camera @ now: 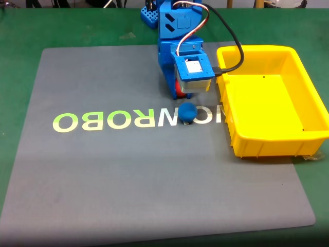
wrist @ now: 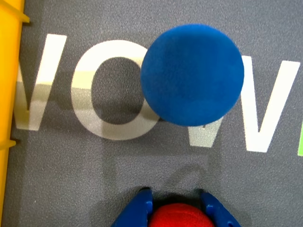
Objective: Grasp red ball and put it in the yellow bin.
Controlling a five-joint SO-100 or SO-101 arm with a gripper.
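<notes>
The red ball (wrist: pixel 177 215) sits between my two blue fingers (wrist: pixel 137 210) at the bottom edge of the wrist view, and my gripper (wrist: pixel 176 198) is shut on it. In the fixed view a sliver of the red ball (camera: pixel 179 88) shows under the blue arm, where my gripper (camera: pixel 181 94) points down at the grey mat. The yellow bin (camera: pixel 308 82) stands to the right of the arm with nothing in it; its wall (wrist: pixel 7 94) runs along the wrist view's left edge.
A blue ball (camera: pixel 187 112) lies on the mat just in front of the gripper and looks large in the wrist view (wrist: pixel 192 74). The grey mat (camera: pixel 128 175) carries white and green lettering and lies on a green table (camera: pixel 20 31). A black cable (camera: pixel 234 46) loops over the bin's rim.
</notes>
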